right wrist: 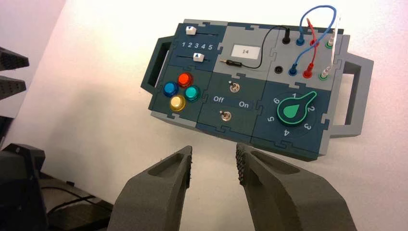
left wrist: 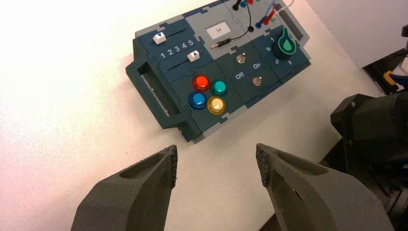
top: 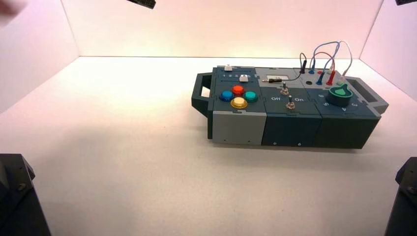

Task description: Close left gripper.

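Note:
My left gripper (left wrist: 217, 166) is open, its two dark fingers wide apart with only bare white table between them. It hangs high above the table's near left, facing the button box (left wrist: 159, 91). In the high view only a black sliver of it (top: 142, 3) shows at the top edge, and its tips (right wrist: 9, 72) show at the edge of the right wrist view. My right gripper (right wrist: 214, 166) is open and empty, held high on the right, with a sliver (top: 405, 2) at the high view's top right corner.
The box (top: 290, 129) stands right of centre with four coloured buttons (top: 238, 96), two sliders, two toggle switches (top: 290, 103), a green knob (top: 340, 92) and plugged wires (top: 324, 59). A small display (right wrist: 246, 50) reads 14. Black arm bodies (top: 17, 196) sit at the near corners.

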